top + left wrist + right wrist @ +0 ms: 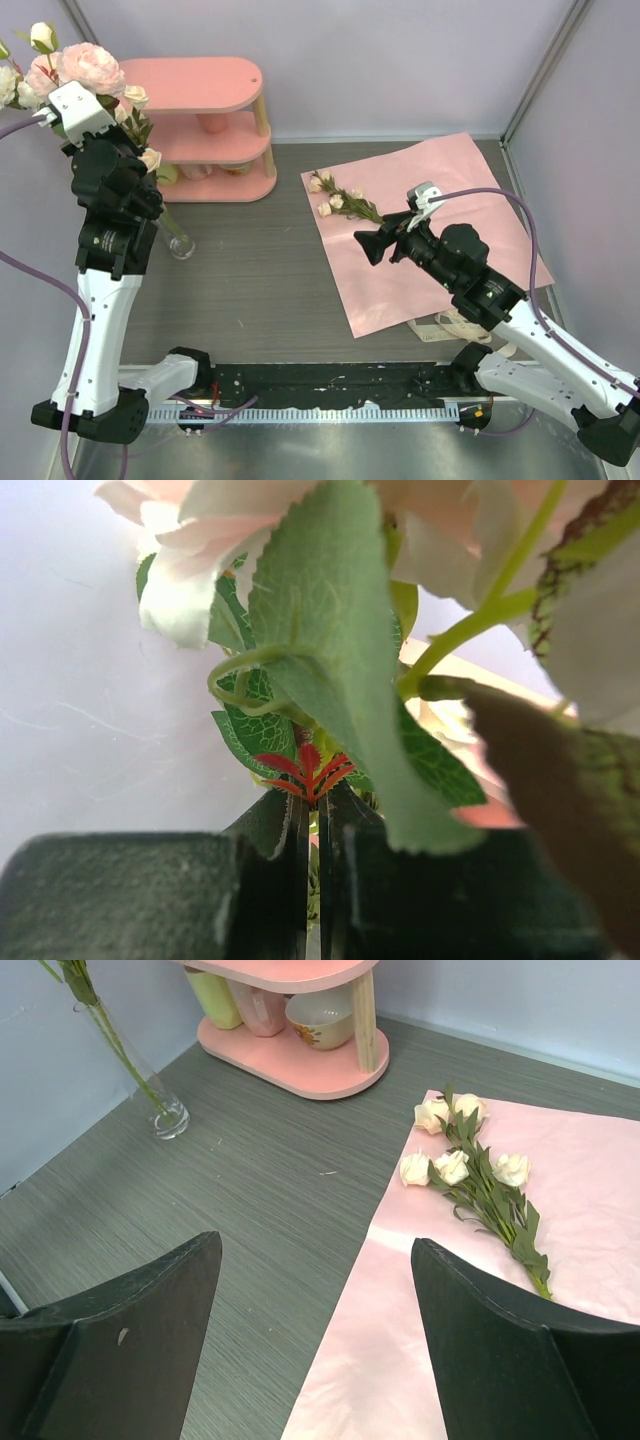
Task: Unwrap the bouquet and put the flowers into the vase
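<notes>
My left gripper (318,815) is raised high at the back left and is shut on the thin green stems of a bunch of flowers (70,65): pink and cream roses with leaves. Their stems run down into the clear glass vase (180,245), which also shows in the right wrist view as the vase (166,1116). The bouquet's pink wrapping paper (450,190) lies spread flat on the right. A spray of cream roses (340,200) lies on its far left corner. My right gripper (362,245) hangs open and empty above the paper's left edge, short of that spray (470,1165).
A pink three-tier shelf (210,85) stands at the back, behind the vase, with cups and a bowl (318,1015) on it. A cream ribbon (450,325) lies by the paper's near edge under my right arm. Walls close in on the left, back and right.
</notes>
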You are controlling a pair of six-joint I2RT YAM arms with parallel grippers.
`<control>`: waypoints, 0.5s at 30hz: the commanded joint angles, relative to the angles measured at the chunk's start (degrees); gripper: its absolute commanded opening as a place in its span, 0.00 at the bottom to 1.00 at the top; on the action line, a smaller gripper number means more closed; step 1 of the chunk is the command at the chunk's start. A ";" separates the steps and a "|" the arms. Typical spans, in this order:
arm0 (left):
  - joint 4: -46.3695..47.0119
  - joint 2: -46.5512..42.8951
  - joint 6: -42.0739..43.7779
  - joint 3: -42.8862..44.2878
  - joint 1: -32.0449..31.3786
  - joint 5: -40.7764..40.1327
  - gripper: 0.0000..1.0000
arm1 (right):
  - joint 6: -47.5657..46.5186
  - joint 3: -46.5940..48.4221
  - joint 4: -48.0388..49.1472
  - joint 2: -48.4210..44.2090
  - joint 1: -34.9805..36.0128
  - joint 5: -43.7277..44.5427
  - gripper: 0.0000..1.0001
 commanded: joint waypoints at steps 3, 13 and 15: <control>3.60 -1.09 -5.08 -2.09 3.17 1.79 0.00 | -0.34 1.59 1.88 -0.05 0.12 0.82 0.82; 2.63 -1.44 -9.82 -5.60 6.16 4.08 0.00 | -0.07 1.15 1.79 0.21 0.04 0.82 0.83; 2.63 -1.62 -10.26 -6.74 6.60 4.17 0.00 | 0.02 1.15 1.79 0.21 0.12 0.82 0.83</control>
